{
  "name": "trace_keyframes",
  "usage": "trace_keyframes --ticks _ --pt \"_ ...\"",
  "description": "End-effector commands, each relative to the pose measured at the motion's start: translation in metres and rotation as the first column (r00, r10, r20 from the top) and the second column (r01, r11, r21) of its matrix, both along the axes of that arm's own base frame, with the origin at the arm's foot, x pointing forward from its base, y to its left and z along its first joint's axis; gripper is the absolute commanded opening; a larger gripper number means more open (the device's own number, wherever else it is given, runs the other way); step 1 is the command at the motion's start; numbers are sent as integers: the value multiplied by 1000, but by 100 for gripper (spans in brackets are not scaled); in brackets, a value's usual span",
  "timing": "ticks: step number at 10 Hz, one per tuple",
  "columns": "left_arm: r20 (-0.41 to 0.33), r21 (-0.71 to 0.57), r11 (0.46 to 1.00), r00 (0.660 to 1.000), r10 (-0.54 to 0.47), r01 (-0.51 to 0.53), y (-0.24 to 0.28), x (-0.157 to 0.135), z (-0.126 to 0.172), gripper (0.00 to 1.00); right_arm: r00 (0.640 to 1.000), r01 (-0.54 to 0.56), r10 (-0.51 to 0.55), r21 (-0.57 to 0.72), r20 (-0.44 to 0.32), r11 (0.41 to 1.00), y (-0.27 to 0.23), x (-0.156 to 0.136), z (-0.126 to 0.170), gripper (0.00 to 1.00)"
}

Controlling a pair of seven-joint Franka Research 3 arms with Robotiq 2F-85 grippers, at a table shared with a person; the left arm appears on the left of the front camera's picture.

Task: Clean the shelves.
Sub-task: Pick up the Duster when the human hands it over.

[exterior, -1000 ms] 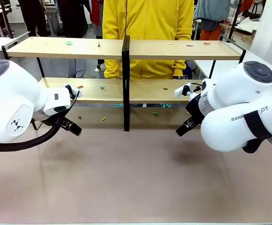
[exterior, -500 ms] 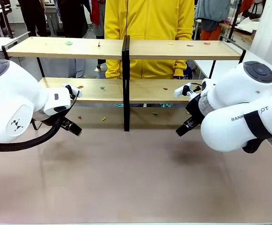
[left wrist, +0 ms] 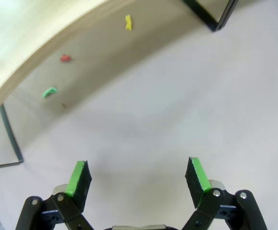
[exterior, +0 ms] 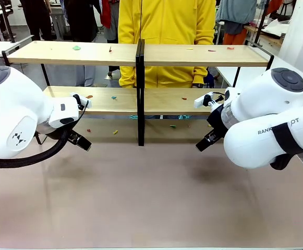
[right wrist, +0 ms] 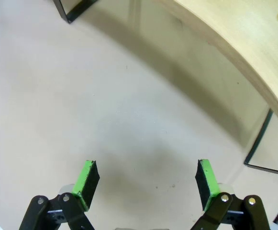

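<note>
Plainly both hands stand spread and empty: left gripper and right gripper hover over the tabletop, the shelves just ahead, dotted with what may be paper scraps.

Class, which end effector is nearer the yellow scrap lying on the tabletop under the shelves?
Left. The left end effector hovers open just left of the yellow scrap; the right end effector sits past the black centre post, much farther off.
</note>
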State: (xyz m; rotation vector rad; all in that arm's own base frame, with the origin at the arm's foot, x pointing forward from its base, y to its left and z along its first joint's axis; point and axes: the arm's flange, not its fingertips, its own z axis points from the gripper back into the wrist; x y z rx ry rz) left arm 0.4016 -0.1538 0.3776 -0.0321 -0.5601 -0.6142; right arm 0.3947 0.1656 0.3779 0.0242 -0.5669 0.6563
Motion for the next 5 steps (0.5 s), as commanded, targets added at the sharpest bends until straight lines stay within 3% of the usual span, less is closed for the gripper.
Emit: trace_keyframes --ticks 1,4,5 --pt "42 -42 996 996 -77 78 30 -66 46 100 999 -14 15 -25 38 1000 -42 -47 53 100" --pt "265 -97 991 962 -64 93 88 -173 128 100 987 -52 44 54 153 997 -110 -114 148 100" --pt "332 -175 973 939 -85 150 116 -200 145 100 982 -12 0 65 191 998 -128 -127 170 100"
